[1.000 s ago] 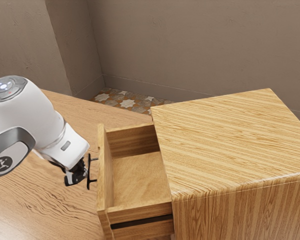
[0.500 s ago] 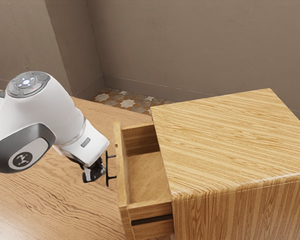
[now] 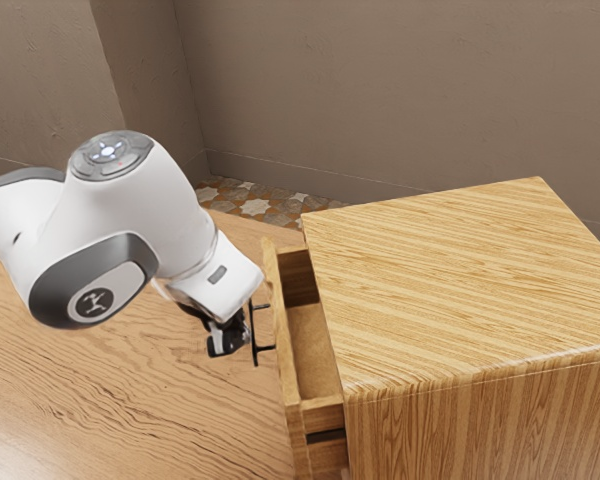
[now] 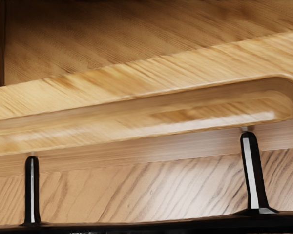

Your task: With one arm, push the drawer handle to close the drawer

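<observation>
My gripper [image 3: 237, 334] is against the outer side of the black handle [image 3: 255, 335] in the exterior view; how its fingers stand is hidden by the hand and the angle. The wooden drawer [image 3: 315, 350] juts out part way from the cabinet [image 3: 460, 290], its inside visible. In the wrist view, the two black posts of the handle [image 4: 254, 173] run to the drawer's front panel [image 4: 136, 92], and the handle's bar crosses close under the hand.
The wooden table [image 3: 130, 400] spreads beneath the arm and around the drawer. Behind stand brown walls [image 3: 380, 90], with a patterned tile floor [image 3: 250, 203] past the table's far edge.
My hand has moved toward the exterior view's right, staying at the handle. The drawer has slid along with it, deeper into the cabinet, and its visible opening has narrowed.
</observation>
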Available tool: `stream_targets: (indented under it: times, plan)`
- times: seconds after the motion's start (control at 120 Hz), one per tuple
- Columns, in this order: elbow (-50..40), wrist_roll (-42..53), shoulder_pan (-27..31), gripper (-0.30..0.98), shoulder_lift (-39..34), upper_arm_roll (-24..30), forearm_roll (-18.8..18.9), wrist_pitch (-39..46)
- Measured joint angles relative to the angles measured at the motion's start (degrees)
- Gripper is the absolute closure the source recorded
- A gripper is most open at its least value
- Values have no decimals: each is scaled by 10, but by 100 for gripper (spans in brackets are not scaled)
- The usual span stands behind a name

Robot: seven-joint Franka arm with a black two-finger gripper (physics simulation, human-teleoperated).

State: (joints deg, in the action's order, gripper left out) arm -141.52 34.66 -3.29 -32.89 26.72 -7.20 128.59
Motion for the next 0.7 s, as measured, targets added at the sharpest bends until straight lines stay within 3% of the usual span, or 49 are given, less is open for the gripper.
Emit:
stream_targets:
  times: [0.7]
  plan:
    - [80,-5,14,79,113,14,29,34]
